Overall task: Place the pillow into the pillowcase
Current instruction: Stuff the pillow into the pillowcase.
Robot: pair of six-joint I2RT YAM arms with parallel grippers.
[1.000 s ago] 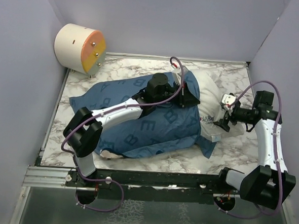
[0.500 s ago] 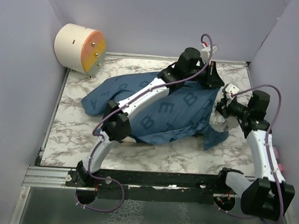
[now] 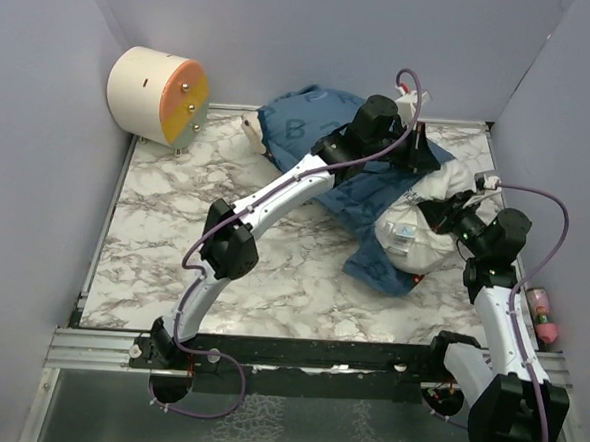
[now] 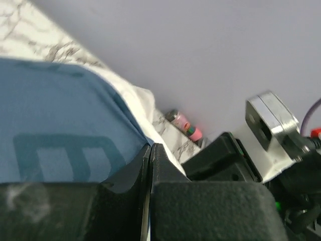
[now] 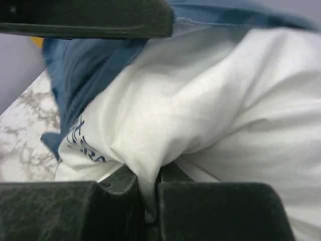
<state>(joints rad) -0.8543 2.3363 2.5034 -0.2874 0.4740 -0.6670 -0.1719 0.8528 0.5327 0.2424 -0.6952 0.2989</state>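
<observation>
The blue letter-printed pillowcase (image 3: 362,190) lies right of centre toward the back of the marble table (image 3: 174,234), with the plump white pillow (image 3: 425,224) protruding from its right, near side, printed label showing. The left gripper (image 3: 411,153) is clamped on pillowcase fabric; the right gripper (image 3: 446,212) pinches a fold of the pillow.

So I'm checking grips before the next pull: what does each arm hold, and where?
Right gripper: pinched fold of the pillow. Left gripper: shut on the pillowcase edge.
</observation>
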